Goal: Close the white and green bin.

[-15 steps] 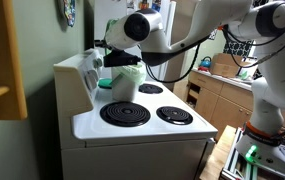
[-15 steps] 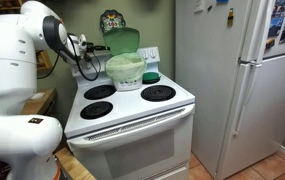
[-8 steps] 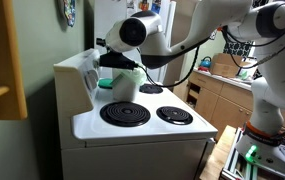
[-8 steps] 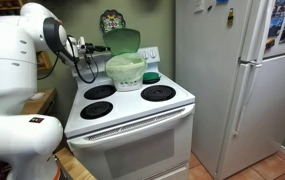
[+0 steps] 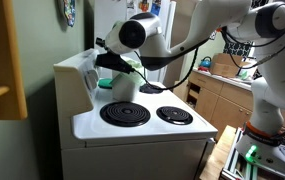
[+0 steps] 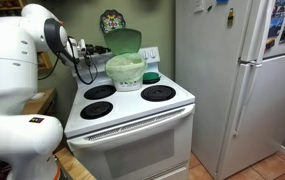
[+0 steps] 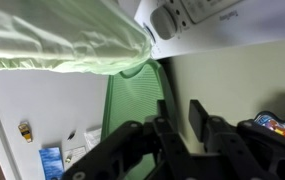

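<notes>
1. At the rear of the white stove's worktop (image 6: pixel 172 108), the white and green bin (image 6: pixel 125 70) stands upright between the burners, just in front of the control panel (image 7: pixel 197 15).
2. The green hinged lid (image 6: pixel 126 40) is open. It stands near-vertical behind the bin's mouth, against the backsplash.
3. The bin body is whitish and translucent with a green rim. In an exterior view it (image 5: pixel 122 88) is partly hidden by the arm's wrist.
4. The end effector (image 6: pixel 103 48) comes in level from the arm side, at lid height, right at the lid's side edge.
5. In an exterior view the end effector (image 5: pixel 113 61) sits to the arm side of the bin, with its dark fingers at lid height.
6. Wrist view: the lid (image 7: pixel 132 110) fills the centre, with the bin's pale top edge (image 7: pixel 62 45) across the upper left.
7. Wrist view: the end effector (image 7: pixel 183 120) shows two dark fingers (image 7: pixel 198 118) with a narrow gap between them. One finger overlaps the lid's edge.
8. Grip state: I cannot tell whether the fingers pinch the lid or only sit beside it. They stand a little way apart.
9. A small flat teal round object (image 6: pixel 151 76) lies on the worktop just beside the bin, on the side away from the arm. It also shows in an exterior view (image 5: pixel 105 83).
10. The front coil burners (image 6: pixel 158 93) are bare.
11. A white fridge (image 6: pixel 232 80) stands beside the stove, and a decorative plate (image 6: pixel 112 20) hangs on the wall above the lid.
</notes>
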